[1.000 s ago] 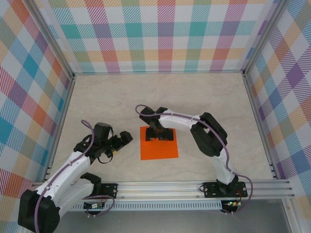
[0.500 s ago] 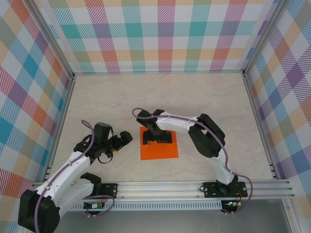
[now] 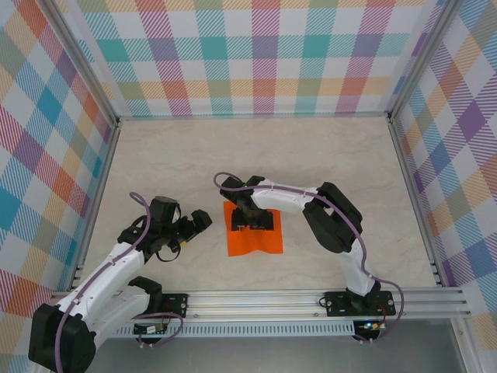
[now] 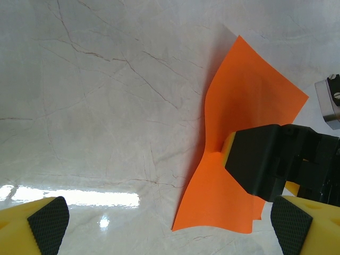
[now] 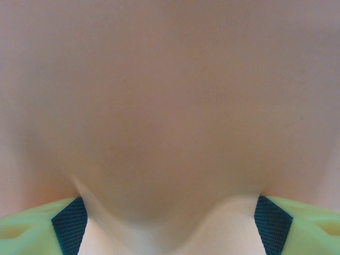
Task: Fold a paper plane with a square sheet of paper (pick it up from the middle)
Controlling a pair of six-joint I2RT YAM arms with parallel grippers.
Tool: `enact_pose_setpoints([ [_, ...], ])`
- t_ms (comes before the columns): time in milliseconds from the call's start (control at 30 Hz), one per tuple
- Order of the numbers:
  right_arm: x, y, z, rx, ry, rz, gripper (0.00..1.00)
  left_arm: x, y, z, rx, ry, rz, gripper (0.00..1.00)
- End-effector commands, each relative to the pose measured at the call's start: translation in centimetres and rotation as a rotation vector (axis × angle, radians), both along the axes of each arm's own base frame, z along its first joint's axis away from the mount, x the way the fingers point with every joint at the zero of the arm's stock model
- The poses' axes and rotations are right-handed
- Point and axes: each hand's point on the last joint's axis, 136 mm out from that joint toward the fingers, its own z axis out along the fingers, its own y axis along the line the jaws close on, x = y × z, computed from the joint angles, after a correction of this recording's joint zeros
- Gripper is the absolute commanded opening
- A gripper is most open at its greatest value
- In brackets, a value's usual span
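Right claw: the right gripper point(image 3: 252, 221) points down onto the sheet. Its dark textured pads point(image 5: 69, 223) stand far apart at the two lower corners of its wrist view. It is released, not clenched.
Under the right claw: the square sheet of thin, bright orange paper point(image 3: 252, 242) lies directly below the fingers. One yellow fingertip touches it at the waist, as the left wrist view shows.
Between the right pads: the paper point(image 5: 170, 106) swells up towards the lens as a blurred, pale orange bulge.
Sheet shape: around the right gripper point(image 4: 260, 170) the paper point(image 4: 249, 101) is buckled. Its edge is drawn inward at the middle where the fingertip meets it, and the ends flare wider. In the top view the edge nearest the arm bases is wavy.
Sheet spread: most of the visible orange lies on the base side of the right claw, and a narrow strip shows on its left side.
Left claw: the left gripper point(image 3: 192, 231) is released, jaws spread wide, holding nothing. It sits left of the right claw, facing the sheet and apart from it.
Left claw's view: the left gripper point(image 4: 169, 226) has its black pads at the bottom corners, with the sheet's near corner between them.
Beneath everything: a pale marble-patterned tabletop point(image 3: 334, 163).
Around: pastel checked walls point(image 3: 248, 54) on three sides, and an aluminium rail point(image 3: 272, 299) carrying the arm bases.
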Motion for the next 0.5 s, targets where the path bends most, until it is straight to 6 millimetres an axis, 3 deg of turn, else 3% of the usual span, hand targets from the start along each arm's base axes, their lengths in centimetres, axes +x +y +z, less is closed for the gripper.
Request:
enact_pose_setpoints([
  [0, -1.8, -1.1, -3.0, -0.064, 0.092, 0.012, 0.85, -0.4, 0.3, -0.5, 0.002, 0.026, 0.008, 1.0],
  [67, -1.3, -0.5, -2.1, -0.045, 0.08, 0.025, 0.87, -0.4, 0.3, -0.4, 0.003, 0.023, 0.007, 1.0],
  [167, -0.3, -0.2, -0.2, -0.053, 0.045, 0.044, 0.98, -0.5, 0.4, -0.3, 0.006, 0.021, 0.009, 1.0],
  [300, 1.4, 0.2, 2.2, -0.032, -0.025, 0.039, 1.0, -0.6, 0.5, -0.4, 0.006, 0.023, 0.009, 1.0],
  [467, 2.3, -0.6, 1.4, -0.042, -0.012, -0.011, 1.0, -0.6, 0.4, -0.3, 0.004, 0.021, 0.008, 1.0],
])
